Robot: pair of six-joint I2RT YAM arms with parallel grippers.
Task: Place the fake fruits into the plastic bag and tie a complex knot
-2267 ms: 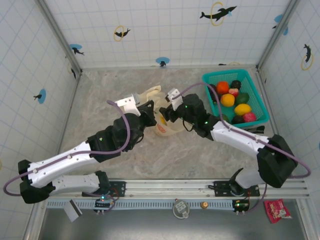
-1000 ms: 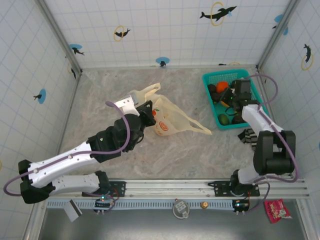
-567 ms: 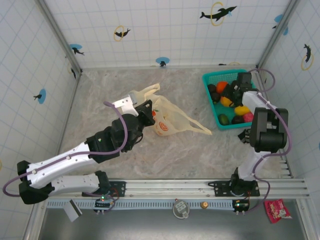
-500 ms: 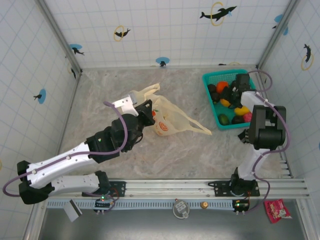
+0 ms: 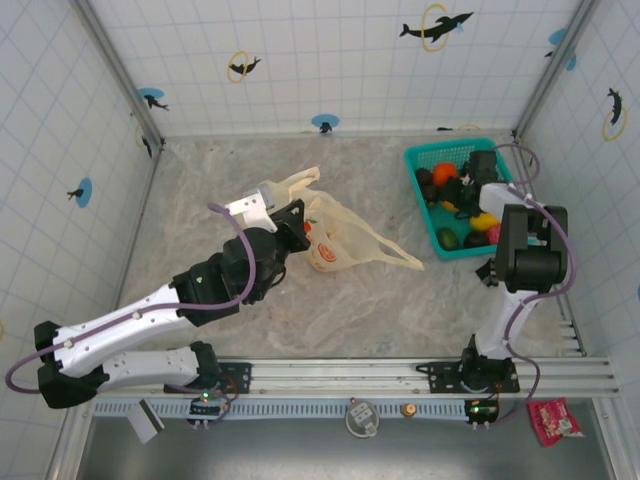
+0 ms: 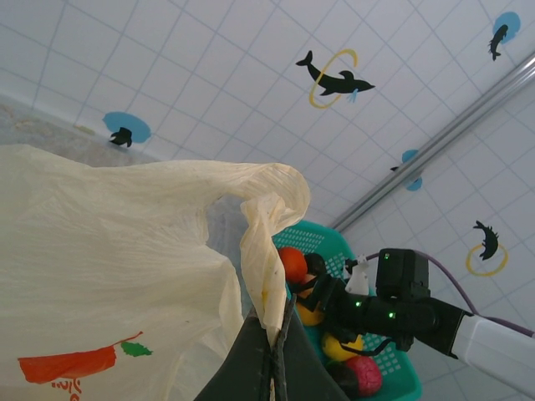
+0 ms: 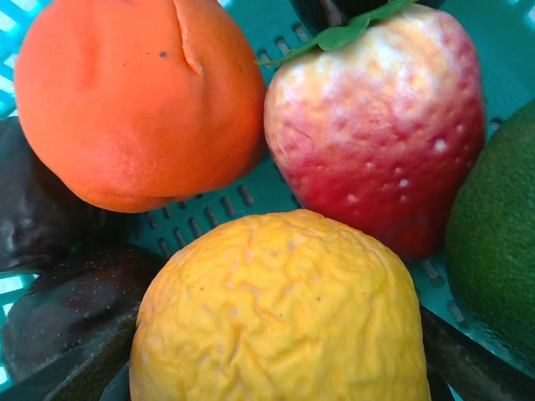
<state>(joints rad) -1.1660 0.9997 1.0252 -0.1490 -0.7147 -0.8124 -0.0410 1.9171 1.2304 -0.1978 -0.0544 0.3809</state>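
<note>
Seen from above, the left gripper (image 5: pixel 293 222) holds up one rim of the plastic bag (image 5: pixel 345 240) so that its mouth stays open toward the teal basket (image 5: pixel 425 152), while the right gripper (image 5: pixel 463 192) is down among the fake fruits (image 5: pixel 482 222) there, probably to pick the next one. The bag rests on the marble table (image 5: pixel 200 180) with 1 loop handle trailing to the right. In the left wrist view, the fingers (image 6: pixel 253 361) are pressed together on a gathered fold of the bag's rim, and the film sags away to the left. In the right wrist view, the dark jaws stand spread, 1 on each side of a wrinkled yellow fruit (image 7: pixel 280 313), with an orange fruit (image 7: pixel 138 100) and a red strawberry (image 7: pixel 376 125) just behind it. I cannot tell whether they are squeezing it yet. 2.3 s ago the right gripper was at the bag beside the left one. It has since crossed to the basket, and the left arm has barely shifted.
</note>
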